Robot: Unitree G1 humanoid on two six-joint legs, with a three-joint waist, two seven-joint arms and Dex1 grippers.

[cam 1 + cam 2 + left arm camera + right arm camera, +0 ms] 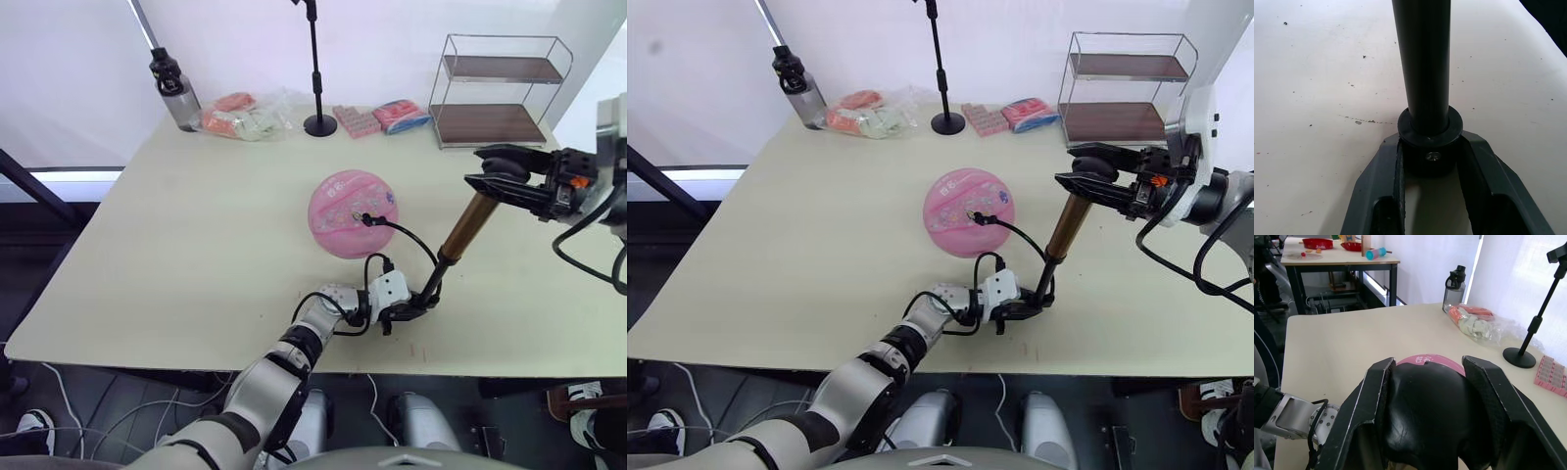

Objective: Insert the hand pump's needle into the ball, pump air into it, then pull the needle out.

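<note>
Left eye view: left gripper (416, 309) clamps the slim gold-bronze hand pump (468, 224) at its base; right gripper (490, 177) grips the black handle (1425, 416); strokes should run straight along the barrel, sparing the needle (363, 218) in the pink rubber ball (353, 212).

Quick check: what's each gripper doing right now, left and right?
Left gripper: shut on the black base cap of the slim gold-bronze hand pump.
Right gripper: shut on the pump's rounded black handle.

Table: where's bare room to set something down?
Free: the table's whole left half, from the bottle to the near edge, and the strip between the ball and the packets. Crowded: right of the ball, with hose, pump and both grippers.
</note>
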